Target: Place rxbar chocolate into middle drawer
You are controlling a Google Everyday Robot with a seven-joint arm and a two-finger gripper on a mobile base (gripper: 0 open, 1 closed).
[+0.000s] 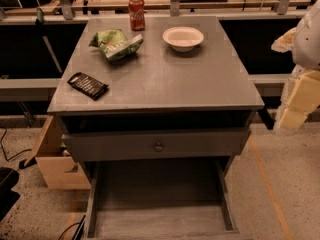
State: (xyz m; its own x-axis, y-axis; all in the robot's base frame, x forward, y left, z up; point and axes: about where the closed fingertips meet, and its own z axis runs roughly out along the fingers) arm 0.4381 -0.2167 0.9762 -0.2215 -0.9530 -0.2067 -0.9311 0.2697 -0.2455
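Observation:
The rxbar chocolate (pixel 88 85) is a flat black wrapper with white lettering. It lies on the grey cabinet top (pixel 165 79) near the front left corner. The middle drawer (pixel 160 223) is pulled out at the bottom of the view, and its plain grey floor is bare. My gripper (pixel 296 104) shows as cream-coloured parts at the right edge, off the cabinet's right side and far from the bar. It holds nothing that I can see.
A green chip bag (pixel 116 44), a red soda can (pixel 136 13) and a white bowl (pixel 183 38) stand on the back half of the top. A grey drawer front with a round knob (pixel 158 146) sits above the open drawer. A wooden box (pixel 57 166) stands on the floor at left.

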